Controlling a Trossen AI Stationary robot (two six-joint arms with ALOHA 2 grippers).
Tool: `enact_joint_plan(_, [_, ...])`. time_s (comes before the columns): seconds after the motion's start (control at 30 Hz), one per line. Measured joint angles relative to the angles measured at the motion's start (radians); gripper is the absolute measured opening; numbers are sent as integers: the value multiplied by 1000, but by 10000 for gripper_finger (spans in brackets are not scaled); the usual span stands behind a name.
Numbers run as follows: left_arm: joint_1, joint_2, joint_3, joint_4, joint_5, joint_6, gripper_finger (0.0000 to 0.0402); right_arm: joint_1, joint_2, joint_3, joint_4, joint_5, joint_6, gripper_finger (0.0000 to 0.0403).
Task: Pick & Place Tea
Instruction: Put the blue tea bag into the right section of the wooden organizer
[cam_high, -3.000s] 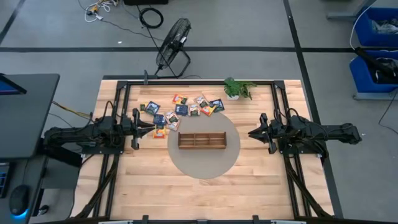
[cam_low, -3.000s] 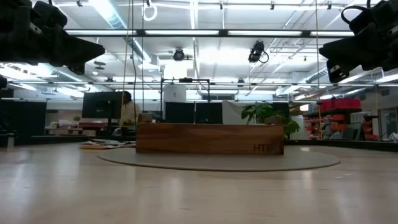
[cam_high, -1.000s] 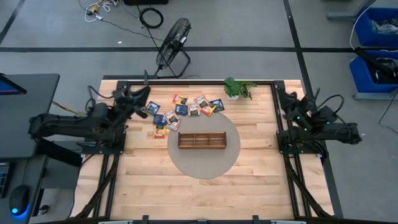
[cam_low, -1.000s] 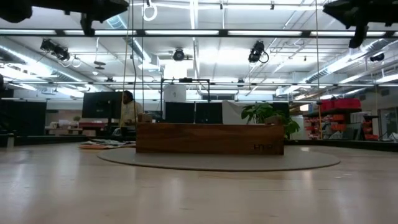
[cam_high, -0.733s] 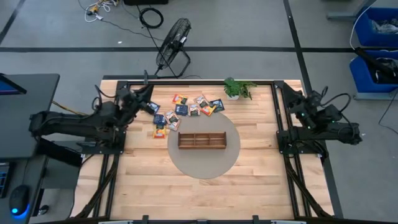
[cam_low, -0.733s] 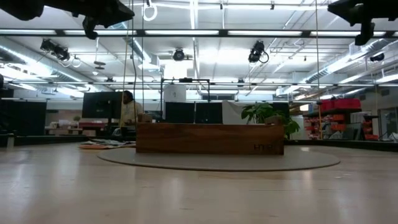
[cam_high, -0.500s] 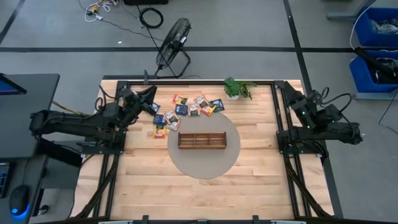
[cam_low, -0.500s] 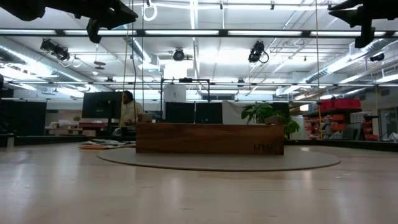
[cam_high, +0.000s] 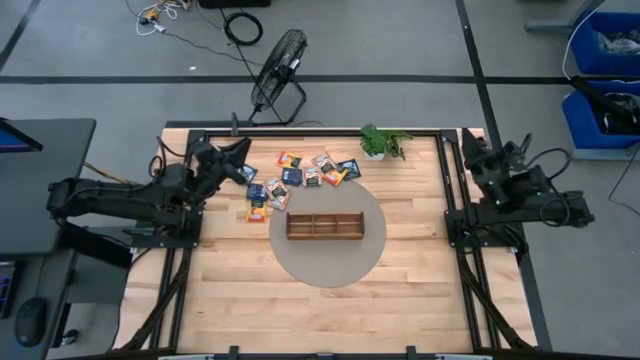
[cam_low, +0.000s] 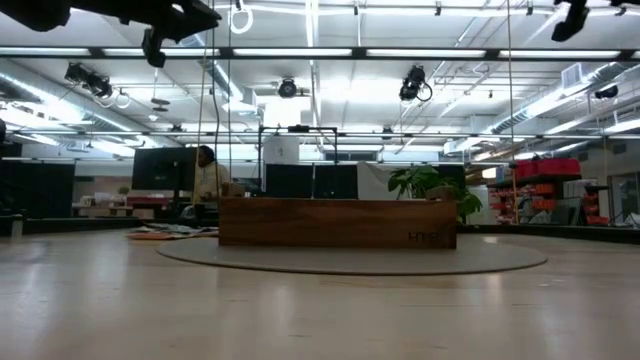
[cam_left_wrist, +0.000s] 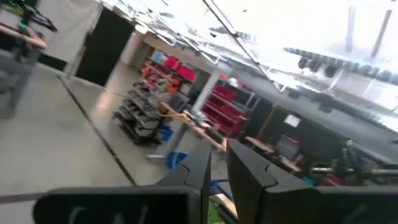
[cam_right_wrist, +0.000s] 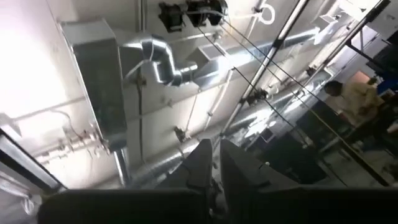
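Right now I have the left gripper (cam_high: 240, 152) raised near the table's (cam_high: 250, 300) far-left part, just beside the tea packets (cam_high: 300, 172), its fingers (cam_left_wrist: 245, 177) nearly together with only a slim gap. The packets lie scattered behind the wooden tray (cam_high: 324, 225), none in its compartments. My right gripper (cam_high: 468, 142) sits over the far-right edge, fingers (cam_right_wrist: 239, 168) also almost closed, holding nothing

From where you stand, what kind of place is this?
Probably a robotics lab in an industrial workspace: exposed ceiling ducts, red storage shelving, and two robot arms mounted on a wooden table.
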Motion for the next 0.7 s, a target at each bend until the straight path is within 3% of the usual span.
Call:
enact_joint_plan(0.17, [0,-1,63,8,24,-71,53,-1,152,104,-51,-1,-4,41])
enact_joint_plan(0.33, [0,0,92,6,25,123,53,-8,264,206,-85,17,-81,41])
enact_joint_plan(0.47, [-10,3,92,13,37,-1,53,-8,319,239,-90,30,-38,41])
enact_joint_plan(0.7, [49,0,92,20,88,-190,53,-17,426,271,-91,-52,46,48])
